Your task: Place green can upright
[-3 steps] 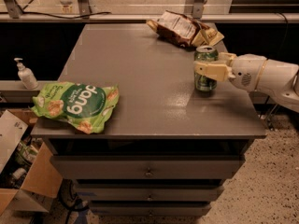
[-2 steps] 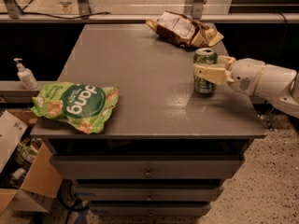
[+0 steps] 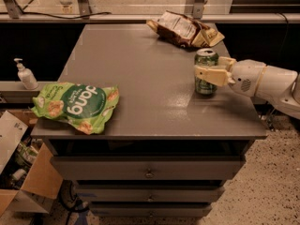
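The green can (image 3: 206, 60) stands upright on the grey table (image 3: 140, 78), near its right edge. It is dark green with a silver top. My gripper (image 3: 206, 72) reaches in from the right and is partly open around the can at mid height. One pale finger (image 3: 212, 75) crosses the can's front, and the other finger (image 3: 227, 62) shows behind it on the right. The can's base rests on the table top.
A large bright-green snack bag (image 3: 75, 106) lies at the table's front left corner. A brown chip bag (image 3: 183, 28) lies at the back, just behind the can. A soap dispenser (image 3: 24, 74) stands on a ledge to the left. Cardboard boxes (image 3: 23, 172) sit on the floor at left.
Almost nothing has changed. The gripper stays around the upright can, and the can has not moved.
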You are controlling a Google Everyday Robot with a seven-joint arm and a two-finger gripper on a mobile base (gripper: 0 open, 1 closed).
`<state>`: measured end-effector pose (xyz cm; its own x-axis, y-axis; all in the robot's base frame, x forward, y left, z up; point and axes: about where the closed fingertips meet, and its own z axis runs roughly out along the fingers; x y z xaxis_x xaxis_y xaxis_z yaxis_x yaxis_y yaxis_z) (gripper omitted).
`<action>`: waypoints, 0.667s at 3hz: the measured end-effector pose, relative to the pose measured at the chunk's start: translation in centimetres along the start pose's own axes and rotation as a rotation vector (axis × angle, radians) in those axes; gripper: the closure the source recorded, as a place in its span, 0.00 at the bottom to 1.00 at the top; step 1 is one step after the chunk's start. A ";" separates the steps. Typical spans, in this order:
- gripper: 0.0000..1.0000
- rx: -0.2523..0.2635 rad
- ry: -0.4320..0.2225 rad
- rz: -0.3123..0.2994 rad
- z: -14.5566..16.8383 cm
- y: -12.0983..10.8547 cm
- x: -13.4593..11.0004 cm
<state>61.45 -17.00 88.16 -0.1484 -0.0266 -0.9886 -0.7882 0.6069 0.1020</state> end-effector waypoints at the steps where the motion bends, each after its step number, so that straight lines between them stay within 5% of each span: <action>1: 0.38 0.000 0.000 0.000 0.0 0.0 0.0; 2: 0.15 0.000 0.000 0.000 0.0 0.0 0.0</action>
<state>61.44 -17.00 88.19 -0.1483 -0.0266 -0.9886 -0.7882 0.6070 0.1019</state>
